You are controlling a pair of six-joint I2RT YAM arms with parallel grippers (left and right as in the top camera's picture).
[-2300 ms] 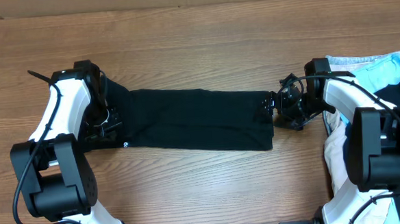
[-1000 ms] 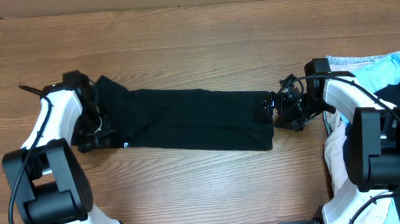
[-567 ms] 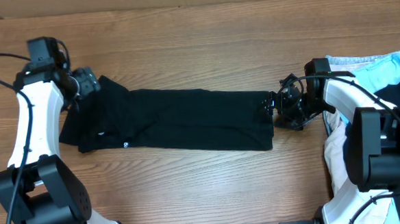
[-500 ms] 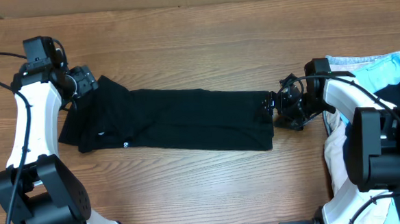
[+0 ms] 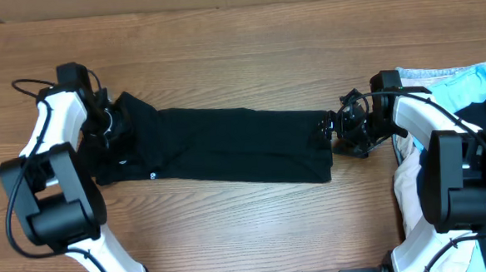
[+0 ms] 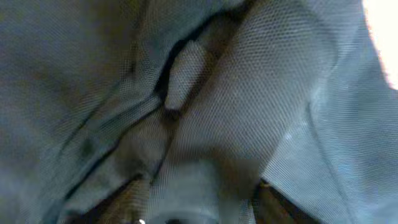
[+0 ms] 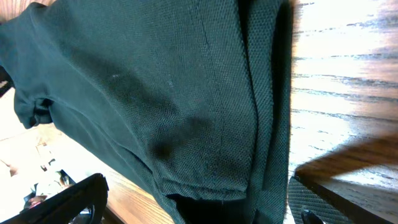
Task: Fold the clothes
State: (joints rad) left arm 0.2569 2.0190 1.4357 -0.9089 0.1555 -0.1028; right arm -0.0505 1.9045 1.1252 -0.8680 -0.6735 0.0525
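The black T-shirt point(image 5: 227, 145) smothers the left wrist view, leaving left jaws unreadable; right jaws gape wide.

- A robotics lab or test bench rather than a home: a wood-grain table point(image 5: 248, 227) is seen from straight above.
- Two white-and-black robot arms, the left arm point(image 5: 49, 129) and the right arm point(image 5: 417, 118), rise from its near edge, one trailing a loose black cable point(image 5: 32, 81).
- A black T-shirt point(image 5: 227, 145) lies between them, and spare garments point(image 5: 465, 81) are heaped at the right edge.
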